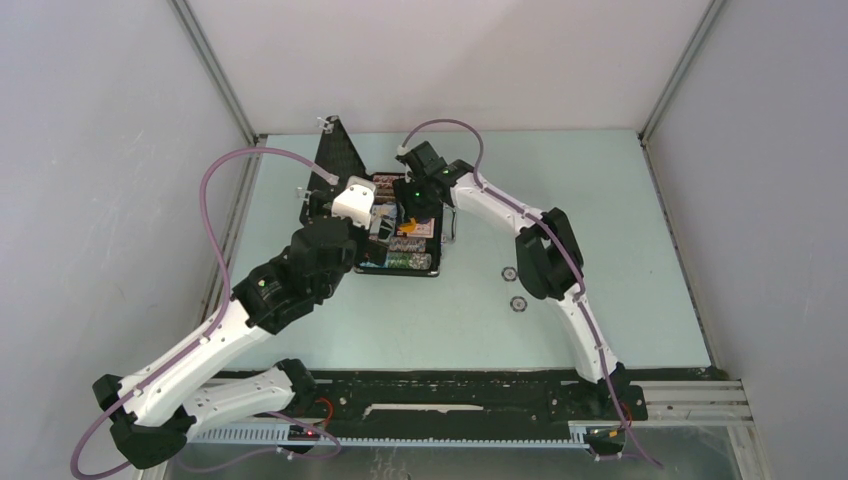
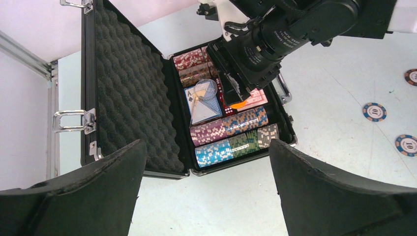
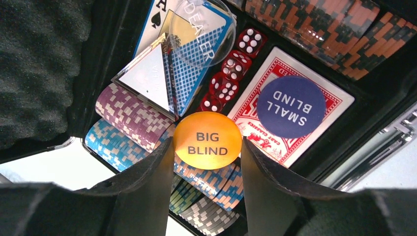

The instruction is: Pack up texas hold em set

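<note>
The black case (image 1: 432, 262) lies open, with its foam-lined lid (image 2: 128, 88) laid back to the left. Rows of multicoloured chips (image 2: 231, 132) fill its near side. My right gripper (image 3: 206, 157) is over the case, shut on the orange BIG BLIND button (image 3: 207, 140), and also shows in the top view (image 1: 410, 215). The blue SMALL BLIND button (image 3: 291, 106) lies on the red-backed deck (image 3: 329, 105). Red dice (image 3: 231, 69), a clear dealer button (image 3: 201, 34) and blue-backed cards (image 3: 196, 69) lie beside it. My left gripper (image 2: 206, 196) is open and empty, just in front of the case.
Three loose chips (image 2: 374, 111) lie on the table right of the case; two show in the top view (image 1: 510, 273). The silver handle (image 2: 284, 88) sticks out on the case's right side. White walls enclose the table.
</note>
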Controlling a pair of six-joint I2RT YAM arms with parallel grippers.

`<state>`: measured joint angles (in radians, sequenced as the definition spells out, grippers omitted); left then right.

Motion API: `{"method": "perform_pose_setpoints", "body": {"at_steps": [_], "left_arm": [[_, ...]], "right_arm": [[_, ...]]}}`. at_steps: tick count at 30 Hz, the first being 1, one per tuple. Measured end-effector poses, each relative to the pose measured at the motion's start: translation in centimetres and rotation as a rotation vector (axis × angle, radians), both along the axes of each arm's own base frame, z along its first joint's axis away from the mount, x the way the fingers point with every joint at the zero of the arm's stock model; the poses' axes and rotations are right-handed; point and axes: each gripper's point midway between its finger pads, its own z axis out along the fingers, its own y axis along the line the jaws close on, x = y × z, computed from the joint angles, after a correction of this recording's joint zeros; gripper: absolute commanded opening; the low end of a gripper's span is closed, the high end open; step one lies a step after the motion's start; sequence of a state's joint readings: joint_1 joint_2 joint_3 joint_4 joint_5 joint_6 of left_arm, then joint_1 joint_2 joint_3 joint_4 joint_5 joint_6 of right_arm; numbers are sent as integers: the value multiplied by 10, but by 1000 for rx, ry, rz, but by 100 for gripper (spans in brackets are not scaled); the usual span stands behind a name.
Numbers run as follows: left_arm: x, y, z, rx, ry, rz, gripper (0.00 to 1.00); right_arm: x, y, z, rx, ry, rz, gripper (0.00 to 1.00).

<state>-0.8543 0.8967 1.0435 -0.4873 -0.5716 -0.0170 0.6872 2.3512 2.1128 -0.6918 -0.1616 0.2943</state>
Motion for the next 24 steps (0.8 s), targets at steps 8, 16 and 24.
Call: {"method": "perform_pose_setpoints", "body": {"at_steps": [8, 16, 24], "left_arm": [[0, 0, 0, 0, 0, 0, 100], [0, 0, 0, 0, 0, 0, 100], [0, 0, 0, 0, 0, 0, 100]], "right_arm": [[4, 3, -10, 15, 29, 8, 57], [9, 0, -22, 0, 44, -7, 57], [17, -1, -26, -5, 41, -21, 59]]}}
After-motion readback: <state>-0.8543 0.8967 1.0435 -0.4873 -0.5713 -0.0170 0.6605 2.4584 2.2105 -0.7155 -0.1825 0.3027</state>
